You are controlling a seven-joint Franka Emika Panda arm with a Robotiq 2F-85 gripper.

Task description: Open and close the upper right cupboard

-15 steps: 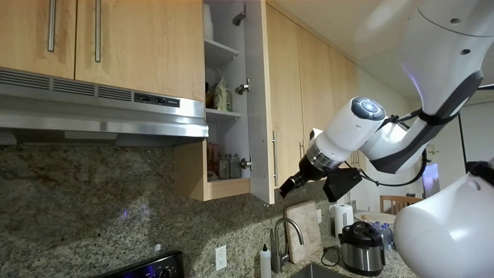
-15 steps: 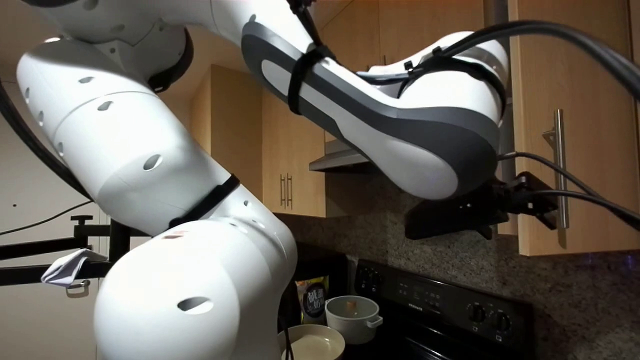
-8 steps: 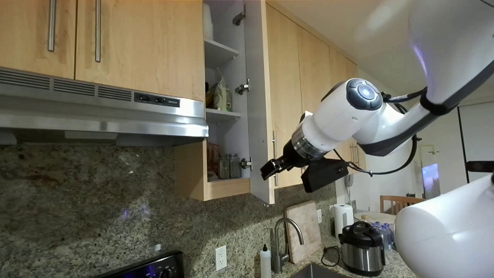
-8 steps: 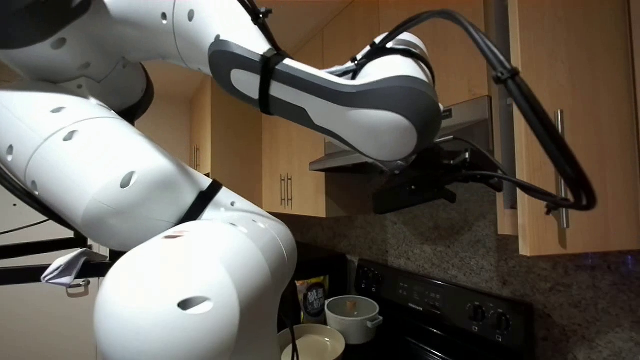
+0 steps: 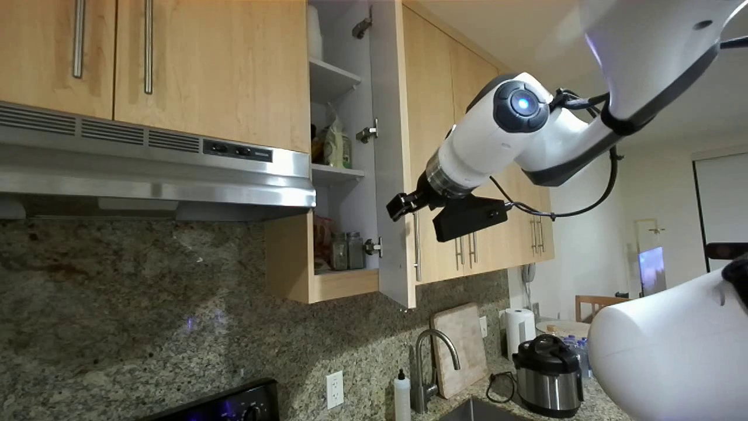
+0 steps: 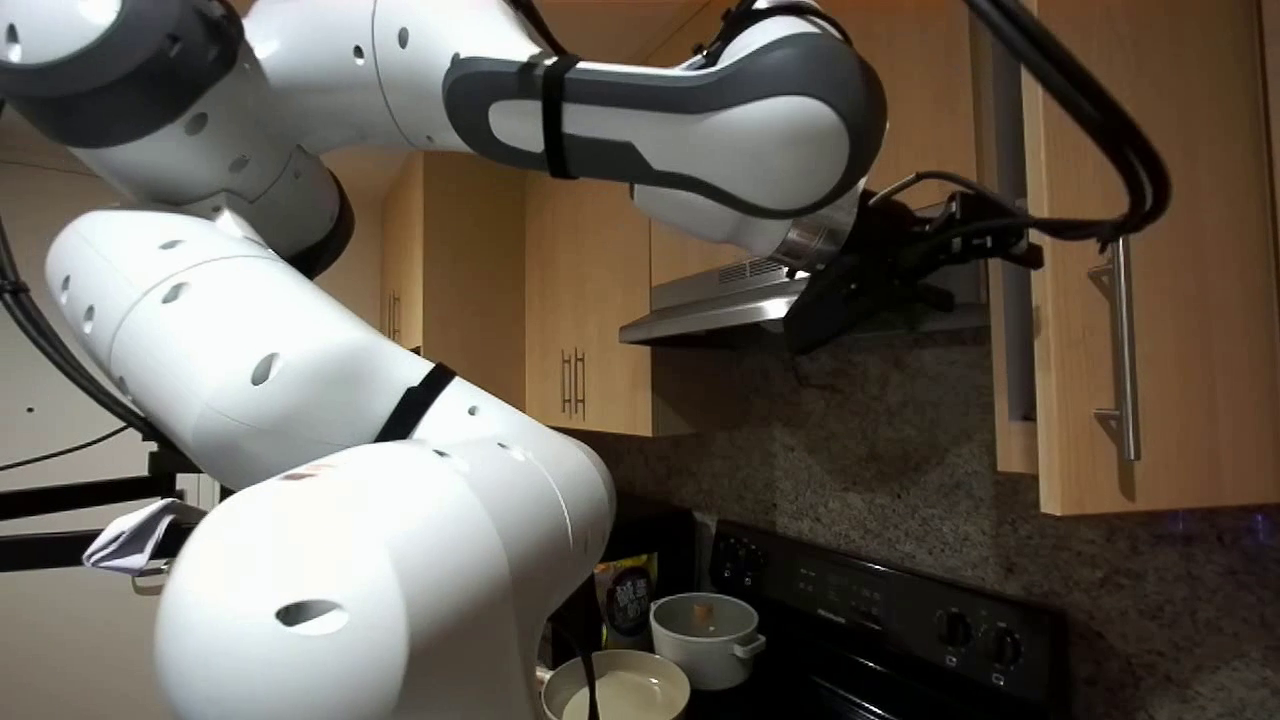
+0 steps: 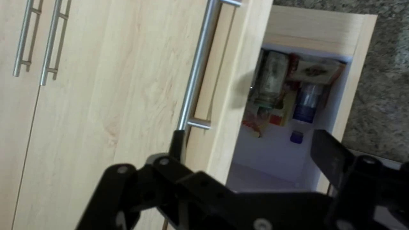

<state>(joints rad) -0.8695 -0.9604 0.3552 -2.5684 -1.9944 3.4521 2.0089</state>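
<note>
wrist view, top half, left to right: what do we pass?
First bar handle → second bar handle → cupboard handle → open cupboard door → jar → packet → stone wall at the right edge.

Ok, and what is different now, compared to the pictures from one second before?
In an exterior view, the gripper has moved up and to the left. No grasp or release is visible. The cupboard door stayed open, at about the same angle, and the jars inside stayed put.
</note>
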